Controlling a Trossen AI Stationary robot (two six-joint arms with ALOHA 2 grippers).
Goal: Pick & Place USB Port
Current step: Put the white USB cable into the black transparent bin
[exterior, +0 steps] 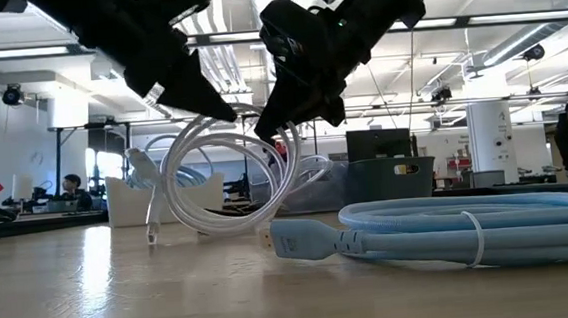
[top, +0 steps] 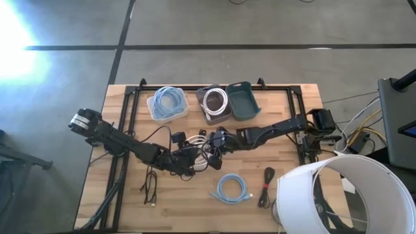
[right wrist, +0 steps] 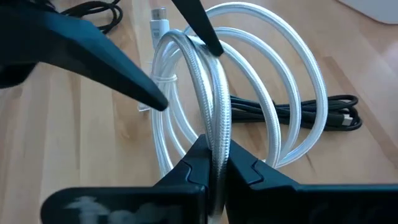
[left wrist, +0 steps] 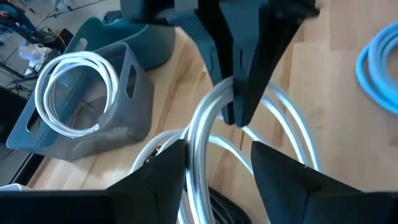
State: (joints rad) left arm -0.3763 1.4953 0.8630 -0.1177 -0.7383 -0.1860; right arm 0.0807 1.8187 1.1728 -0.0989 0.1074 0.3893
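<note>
One white cable coil (right wrist: 249,81) upright, R gripper (right wrist: 214,163).

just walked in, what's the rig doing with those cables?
Both arms meet mid-table over a coiled white cable. The right gripper is shut on its strands and holds the coil upright off the wood. The left gripper is open, its fingers either side of the same coil. Another white coil lies in the grey bin, a light blue one in the clear bin; the teal bin looks empty.

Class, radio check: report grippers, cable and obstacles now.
Right gripper shut on white cable, coil lifted. Left gripper open around same coil. Black cable lying beneath.
</note>
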